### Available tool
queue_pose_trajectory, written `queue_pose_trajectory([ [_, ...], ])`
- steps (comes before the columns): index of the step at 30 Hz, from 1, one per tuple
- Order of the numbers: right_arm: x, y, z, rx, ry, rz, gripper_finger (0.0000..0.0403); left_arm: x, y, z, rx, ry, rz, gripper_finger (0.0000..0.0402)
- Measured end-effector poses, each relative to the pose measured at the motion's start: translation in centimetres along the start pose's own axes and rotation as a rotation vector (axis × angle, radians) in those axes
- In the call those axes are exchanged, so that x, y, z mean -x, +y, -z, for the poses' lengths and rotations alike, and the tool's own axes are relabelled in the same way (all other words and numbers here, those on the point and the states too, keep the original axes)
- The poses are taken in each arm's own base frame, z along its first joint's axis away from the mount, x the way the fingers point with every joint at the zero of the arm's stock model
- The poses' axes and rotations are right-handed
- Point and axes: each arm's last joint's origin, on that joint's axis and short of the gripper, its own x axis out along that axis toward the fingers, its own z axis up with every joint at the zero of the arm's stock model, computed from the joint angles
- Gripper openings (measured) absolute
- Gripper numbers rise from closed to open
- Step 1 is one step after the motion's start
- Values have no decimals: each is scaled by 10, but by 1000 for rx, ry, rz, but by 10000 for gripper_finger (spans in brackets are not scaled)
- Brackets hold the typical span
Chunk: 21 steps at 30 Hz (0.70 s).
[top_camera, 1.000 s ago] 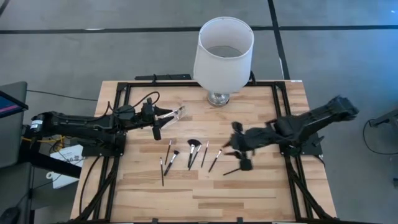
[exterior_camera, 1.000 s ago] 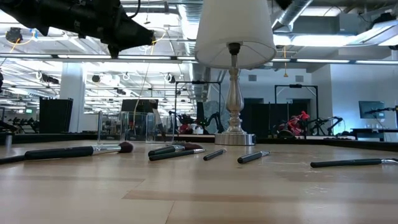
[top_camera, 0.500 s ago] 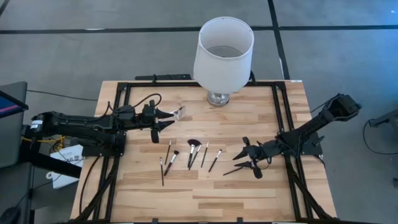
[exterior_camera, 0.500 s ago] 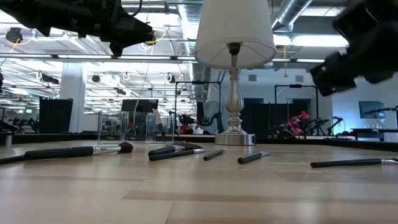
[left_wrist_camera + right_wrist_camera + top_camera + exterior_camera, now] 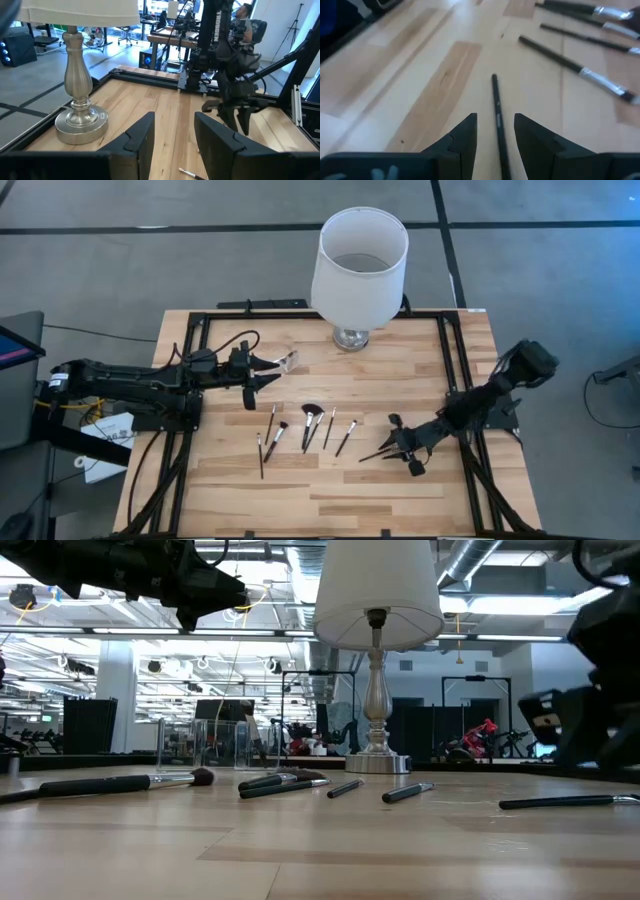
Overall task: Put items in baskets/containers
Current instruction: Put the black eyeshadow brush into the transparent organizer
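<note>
— Near the white-shaded lamp with the silver base [image 5: 357, 270], what are your arms doing?

— My left gripper [image 5: 268, 370] is hovering above the table off to the lamp's left, fingers [image 5: 137, 137] parted, and it is empty, with the small clear plastic container standing on the table beyond it.

— And the right one?

— My right gripper [image 5: 396, 446] is reaching low over the light wooden table [image 5: 330, 490], well out from the lamp's base on its right. Its fingers [image 5: 462, 134] are standing apart on either side of one thin dark-handled makeup brush [image 5: 498, 120], which is lying flat on the wood; I am not gripping it.

— Where are the other brushes?

— The cluster of thin dark makeup brushes with silver ferrules [image 5: 305, 428] is lying loose on the table in front of the lamp, between my two grippers.
</note>
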Motion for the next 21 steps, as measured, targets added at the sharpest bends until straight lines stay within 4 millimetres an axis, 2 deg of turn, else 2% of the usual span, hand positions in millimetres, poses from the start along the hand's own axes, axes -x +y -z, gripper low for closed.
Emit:
queue_pose_trajectory([
  [7, -19, -2, 21, 16, 26, 88, 116, 0, 0, 0, 0, 0, 0, 136],
  [10, -24, -2, 27, 1, 28, 121, 92, 0, 0, 0, 0, 0, 0, 136],
  [12, -26, -1, 28, 13, 10, 113, 61, 0, 0, 0, 23, -3, 1, 136],
  [15, -27, -1, 28, 81, 1, 106, 14, 0, -1, -1, 130, -9, 23, 136],
  [18, -28, -4, 24, 89, -27, 99, 18, -6, -6, 2, 223, 10, 109, 136],
  [21, -31, -8, 15, 94, -50, 109, 13, -18, -18, 9, 223, 22, 191, 136],
])
